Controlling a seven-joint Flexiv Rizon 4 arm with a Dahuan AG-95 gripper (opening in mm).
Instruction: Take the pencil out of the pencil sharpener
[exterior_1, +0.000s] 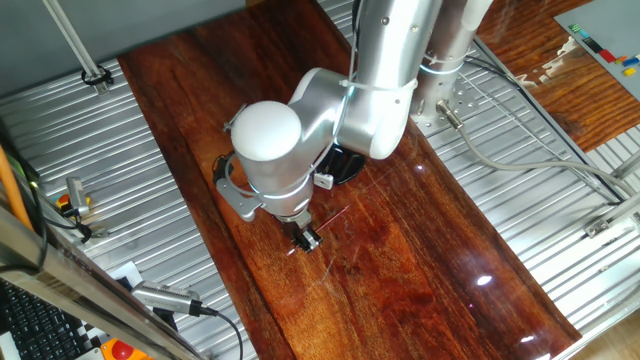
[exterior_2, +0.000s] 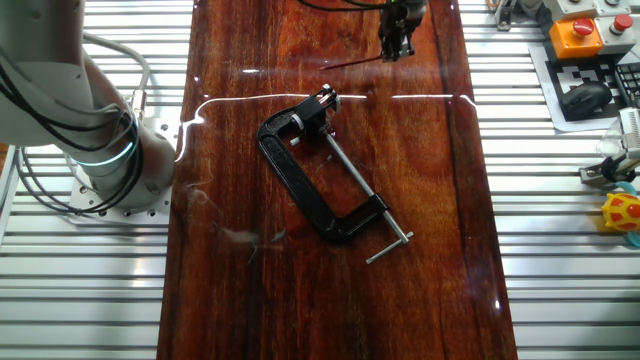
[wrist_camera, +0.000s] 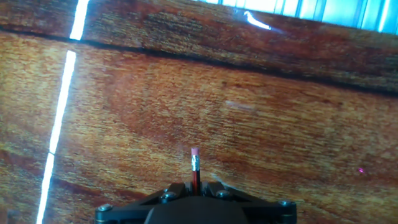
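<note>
Held a thin red pencil (wrist_camera: 195, 174) in the black pincer (wrist_camera: 194, 186), clenched on its shaft; showed a metal ferrule and small pink eraser at the free end in the hand view; hovered above a glossy, dark reddish wood-grain surface (wrist_camera: 280, 124); lay well apart, a black curved C-clamp (exterior_2: 318, 185) with a slim silver screw rod (exterior_2: 355, 180); sat against the clamp's upper jaw, a tiny white boxy pencil sharpener (exterior_2: 327, 98).

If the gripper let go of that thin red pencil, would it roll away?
Probably: the pencil is slim and straight, and the wooden table looks glossy and flat. It looks stiff, standing unbent from the gripper. So thin, it is likely light.
</note>
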